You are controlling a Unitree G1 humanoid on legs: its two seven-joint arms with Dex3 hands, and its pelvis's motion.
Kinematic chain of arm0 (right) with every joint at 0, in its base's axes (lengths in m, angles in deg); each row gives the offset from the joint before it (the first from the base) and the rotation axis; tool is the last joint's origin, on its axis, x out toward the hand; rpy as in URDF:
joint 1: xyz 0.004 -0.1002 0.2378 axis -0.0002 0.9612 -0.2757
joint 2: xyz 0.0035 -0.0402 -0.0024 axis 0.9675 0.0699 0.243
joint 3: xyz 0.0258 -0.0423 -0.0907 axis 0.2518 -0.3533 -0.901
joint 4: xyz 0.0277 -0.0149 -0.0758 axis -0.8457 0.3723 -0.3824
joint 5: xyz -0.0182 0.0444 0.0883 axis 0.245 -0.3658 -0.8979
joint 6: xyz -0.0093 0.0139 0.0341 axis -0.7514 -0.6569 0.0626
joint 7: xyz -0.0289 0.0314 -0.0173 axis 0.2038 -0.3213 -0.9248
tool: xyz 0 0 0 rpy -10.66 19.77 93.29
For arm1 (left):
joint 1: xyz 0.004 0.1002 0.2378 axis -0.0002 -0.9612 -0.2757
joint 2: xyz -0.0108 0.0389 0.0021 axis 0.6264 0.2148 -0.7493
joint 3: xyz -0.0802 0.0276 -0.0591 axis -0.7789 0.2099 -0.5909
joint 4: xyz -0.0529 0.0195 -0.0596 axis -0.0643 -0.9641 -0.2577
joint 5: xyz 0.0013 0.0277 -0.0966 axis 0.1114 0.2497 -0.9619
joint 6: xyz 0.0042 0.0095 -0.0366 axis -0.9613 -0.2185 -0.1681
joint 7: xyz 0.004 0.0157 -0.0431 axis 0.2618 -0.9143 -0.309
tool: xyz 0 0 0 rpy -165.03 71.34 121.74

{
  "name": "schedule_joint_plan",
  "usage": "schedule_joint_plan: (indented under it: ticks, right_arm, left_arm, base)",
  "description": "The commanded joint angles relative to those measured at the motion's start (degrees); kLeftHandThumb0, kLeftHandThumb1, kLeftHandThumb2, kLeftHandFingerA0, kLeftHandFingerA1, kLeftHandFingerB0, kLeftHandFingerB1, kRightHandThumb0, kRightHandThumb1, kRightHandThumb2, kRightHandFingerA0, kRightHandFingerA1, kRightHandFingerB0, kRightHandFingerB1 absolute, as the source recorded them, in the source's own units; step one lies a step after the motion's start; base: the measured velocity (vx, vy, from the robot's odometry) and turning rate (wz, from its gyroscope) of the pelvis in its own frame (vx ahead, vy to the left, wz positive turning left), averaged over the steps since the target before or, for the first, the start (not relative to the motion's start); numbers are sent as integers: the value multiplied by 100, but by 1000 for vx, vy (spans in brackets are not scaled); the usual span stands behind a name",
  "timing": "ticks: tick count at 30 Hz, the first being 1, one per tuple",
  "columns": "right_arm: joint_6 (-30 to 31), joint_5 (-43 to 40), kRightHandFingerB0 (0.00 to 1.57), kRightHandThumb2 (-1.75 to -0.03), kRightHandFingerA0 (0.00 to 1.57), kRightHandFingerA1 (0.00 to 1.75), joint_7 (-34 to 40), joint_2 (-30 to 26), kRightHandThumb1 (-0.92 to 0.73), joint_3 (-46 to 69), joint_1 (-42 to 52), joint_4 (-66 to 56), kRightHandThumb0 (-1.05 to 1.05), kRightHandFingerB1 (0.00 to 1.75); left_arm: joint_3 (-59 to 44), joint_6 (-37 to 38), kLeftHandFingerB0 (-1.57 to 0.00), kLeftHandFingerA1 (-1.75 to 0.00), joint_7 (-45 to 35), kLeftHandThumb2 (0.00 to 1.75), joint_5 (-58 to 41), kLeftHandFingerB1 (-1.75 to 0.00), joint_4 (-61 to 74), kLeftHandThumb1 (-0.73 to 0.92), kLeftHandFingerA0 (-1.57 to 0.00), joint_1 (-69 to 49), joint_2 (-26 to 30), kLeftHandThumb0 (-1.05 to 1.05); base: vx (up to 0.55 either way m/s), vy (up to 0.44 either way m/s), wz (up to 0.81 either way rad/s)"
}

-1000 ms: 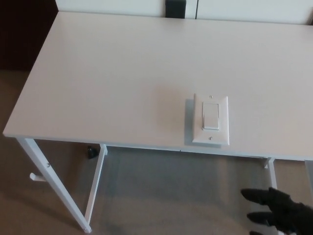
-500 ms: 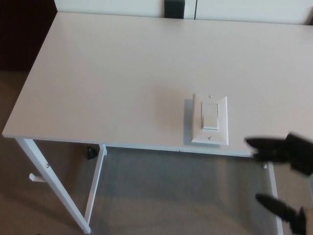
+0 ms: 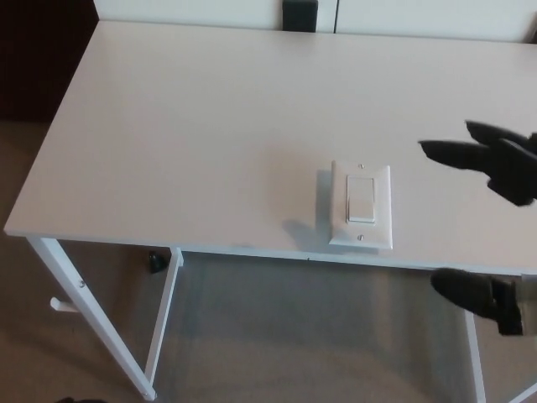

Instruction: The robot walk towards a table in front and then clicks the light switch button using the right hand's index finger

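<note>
Black robot hand [image 3: 495,164], thick rounded matte fingers [image 3: 445,152], separate thumb [image 3: 470,291]

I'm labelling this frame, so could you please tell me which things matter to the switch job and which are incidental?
Job:
light switch
right hand, open, raised right of it
white table

Incidental:
dark object behind the table
small black item on the floor

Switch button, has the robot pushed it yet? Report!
Right hand open, right of the switch, not touching. Left hand not in view. Switch flat near the table front edge. Nothing in between.
</note>
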Motion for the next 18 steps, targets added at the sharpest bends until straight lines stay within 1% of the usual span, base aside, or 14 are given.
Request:
schedule_joint_plan:
  ticks: [1,2,3,5,6,7,8,9,12,13,15,16,17,18]
  right_arm:
    - [-46,3924,31,-59,11,25,531,-1034,-57,-1064,-1370,1574,-73,31]
    - [-6,3956,26,-82,7,31,540,-1051,-48,-1118,-1395,1635,-76,42]
    - [27,4009,26,-84,4,30,526,-1070,-50,-1159,-1420,1673,-77,43]
    - [126,4121,30,-60,10,23,446,-1116,-61,-1277,-1520,1779,-74,31]
    - [163,4173,23,-85,8,28,446,-1134,-51,-1345,-1570,1857,-77,42]
    - [177,4226,24,-85,9,32,548,-1119,-52,-1416,-1615,1971,-79,42]
    - [230,4266,28,-61,10,24,558,-1100,-63,-1478,-1645,2022,-77,30]
    - [319,4323,20,-87,7,28,492,-1076,-53,-1541,-1660,2027,-79,41]
    - [486,4382,20,-89,5,21,338,-1032,-55,-1677,-1687,2062,-82,42]
    - [531,4400,24,-62,6,22,311,-1025,-66,-1724,-1700,2086,-78,29]
    - [620,4504,25,-61,8,23,326,-985,-66,-1860,-1746,2173,-78,30]
    - [649,4520,0,-92,1,50,343,-956,-30,-1905,-1755,2199,-37,44]
    - [721,4617,0,-92,0,50,354,-896,-30,-2007,-1770,2244,-37,44]
    - [773,4678,28,-60,13,26,333,-860,-63,-2082,-1773,2277,-77,30]
  left_arm:
    - [-42,-308,-39,-44,-40,58,70,-40,176,62,-51,61,180,-8]
    - [-35,-278,-39,-44,-39,58,77,-40,170,62,-51,44,181,-8]
    - [-28,-264,-39,-43,-42,58,88,-39,166,63,-53,39,190,-7]
    - [-7,-252,-39,-43,-28,58,134,-39,180,63,-53,38,216,-8]
    - [-47,-328,-39,-43,-55,58,58,-40,232,62,-51,24,182,-9]
    - [-33,-350,-39,-43,-50,58,84,-39,228,63,-53,36,192,-8]
    - [-28,-321,-40,-44,-43,58,94,-39,196,63,-53,47,195,-7]
    - [-35,-279,-40,-44,-36,57,83,-39,169,63,-54,55,186,-7]
    - [-6,-329,-40,-44,-14,57,127,-39,213,62,-54,61,183,-8]
    - [0,-329,-40,-43,-19,57,131,-39,220,62,-53,64,183,-7]
    - [8,-348,-39,-44,-29,58,138,-40,271,62,-52,57,190,-9]
    - [15,-384,-39,-43,-22,58,156,-39,281,63,-53,63,195,-7]
    - [12,-364,-39,-43,-25,58,164,-39,291,63,-53,75,214,-7]
    - [12,-361,-40,-44,-36,57,163,-39,302,63,-54,74,222,-7]
  base:
    - [0,0,0]
    - [0,0,0]
    - [0,0,0]
    - [0,0,0]
    - [0,0,0]
    - [0,0,0]
    - [0,0,0]
    - [0,0,0]
    - [0,0,0]
    - [0,0,0]
    - [0,0,0]
    - [0,0,0]
    - [0,0,0]
    - [0,0,0]
